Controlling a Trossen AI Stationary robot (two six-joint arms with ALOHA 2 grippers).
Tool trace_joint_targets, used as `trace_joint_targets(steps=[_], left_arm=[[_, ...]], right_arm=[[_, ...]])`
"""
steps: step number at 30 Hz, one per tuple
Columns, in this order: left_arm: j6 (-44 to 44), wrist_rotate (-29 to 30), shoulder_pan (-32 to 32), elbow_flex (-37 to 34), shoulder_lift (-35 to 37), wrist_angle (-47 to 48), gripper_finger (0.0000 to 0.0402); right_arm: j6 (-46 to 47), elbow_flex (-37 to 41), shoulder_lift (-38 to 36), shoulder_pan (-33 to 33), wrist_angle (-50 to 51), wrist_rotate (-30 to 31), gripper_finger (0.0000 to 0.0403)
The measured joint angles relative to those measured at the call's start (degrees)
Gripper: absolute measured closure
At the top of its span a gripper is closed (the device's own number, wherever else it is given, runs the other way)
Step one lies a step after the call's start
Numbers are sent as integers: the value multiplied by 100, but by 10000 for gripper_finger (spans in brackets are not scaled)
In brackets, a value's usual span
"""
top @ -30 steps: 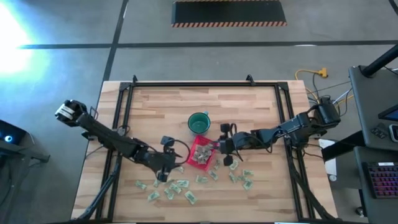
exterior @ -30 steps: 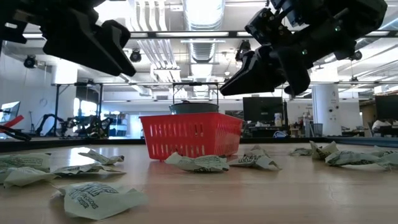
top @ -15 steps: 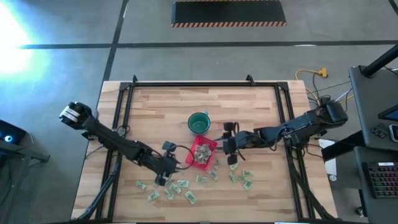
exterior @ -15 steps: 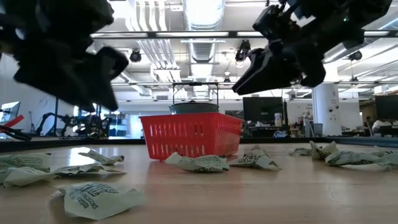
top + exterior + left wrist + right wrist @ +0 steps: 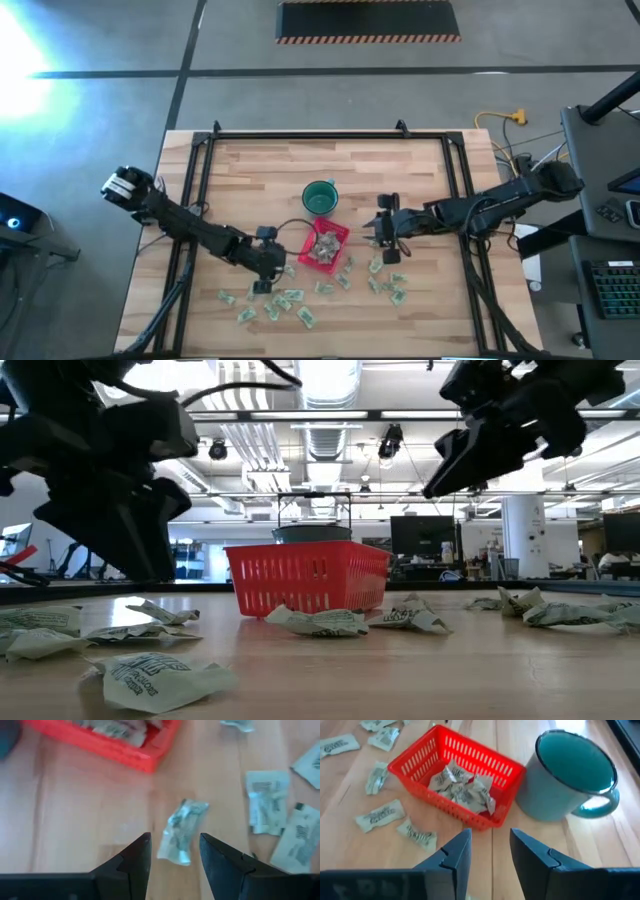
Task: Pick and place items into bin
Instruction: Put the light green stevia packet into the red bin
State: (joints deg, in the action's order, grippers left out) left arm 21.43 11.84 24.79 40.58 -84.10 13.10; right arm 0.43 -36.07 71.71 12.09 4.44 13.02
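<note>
Red bin (image 5: 325,246) mid-desk (image 5: 260,175) w/ packets inside, beside cup (image 5: 319,197), loose packets (image 5: 290,303) in front, left pincer (image 5: 175,854) agape over one packet, empty, right pincer (image 5: 489,851) agape, empty, right of bin

Prob. robotics lab, open ceiling ducts (image 5: 322,435), monitors (image 5: 420,538), wood workbench (image 5: 260,175)

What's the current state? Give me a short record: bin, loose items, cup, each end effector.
bin: red bin mid-table, several wrapped items inside
loose items: many still on the table, scattered in front of the bin and to its right
cup: green cup just behind the bin
left end effector: open, empty, above one loose item
right end effector: open, empty, right of the bin, facing it
</note>
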Motion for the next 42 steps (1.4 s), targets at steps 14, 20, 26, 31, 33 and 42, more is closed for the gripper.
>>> trace_joint_targets(steps=[14,20,26,31,33,42], left_arm=[[47,-437,-204,26,-515,-56,251],[-84,-452,-241,26,-515,-57,275],[-308,-459,-244,34,-513,-55,346],[-585,-457,-244,115,-511,-57,396],[-641,-455,-244,147,-511,-50,395],[-639,-408,-209,225,-237,318,401]], right_arm=[[435,17,-152,42,649,7,294],[429,20,-150,42,719,7,300],[432,20,-150,42,737,9,307],[422,20,-150,42,737,10,306],[417,22,-148,42,737,11,305],[619,137,-148,40,1056,28,317]])
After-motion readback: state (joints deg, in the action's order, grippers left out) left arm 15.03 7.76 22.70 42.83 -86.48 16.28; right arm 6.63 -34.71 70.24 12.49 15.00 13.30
